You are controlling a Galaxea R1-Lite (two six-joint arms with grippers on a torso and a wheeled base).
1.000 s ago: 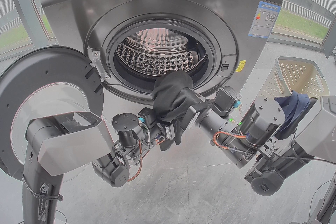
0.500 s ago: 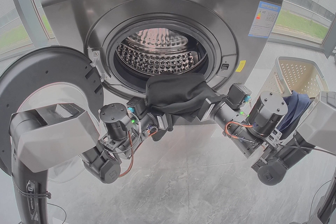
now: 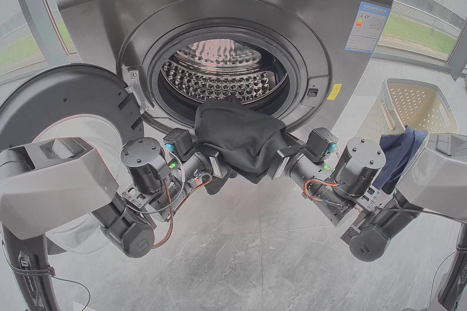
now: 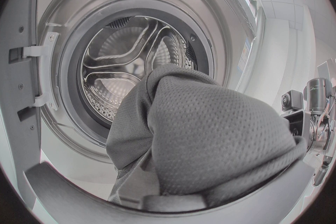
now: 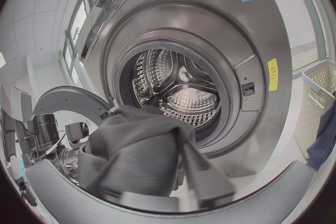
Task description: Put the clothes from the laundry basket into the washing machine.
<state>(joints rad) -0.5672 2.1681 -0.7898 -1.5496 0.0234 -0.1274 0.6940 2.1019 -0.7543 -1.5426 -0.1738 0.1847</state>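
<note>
Well, black mesh garment (image 3: 238, 137) covers the tips of left gripper (image 3: 220, 170) & right gripper (image 3: 275, 159); left clamps it, right is opening. Cloth bunched, sagging btwn them at 6 o'clock of washing machine (image 3: 340, 10) opening, top fold over the lip. Steel drum (image 3: 214, 78) behind. Door (image 3: 58, 98) open at 9. Laundry basket (image 3: 394, 98) at 4 holds navy garment (image 3: 399, 151), partly hidden by rt arm.

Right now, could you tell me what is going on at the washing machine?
The robot holds a black garment between its two arms, with the left gripper shut on it and the right gripper opening. The garment hangs just in front of the open drum of the washing machine, not yet dropped in. The door stands open on the robot's left. A blue garment is draped over the rim of the laundry basket.
</note>
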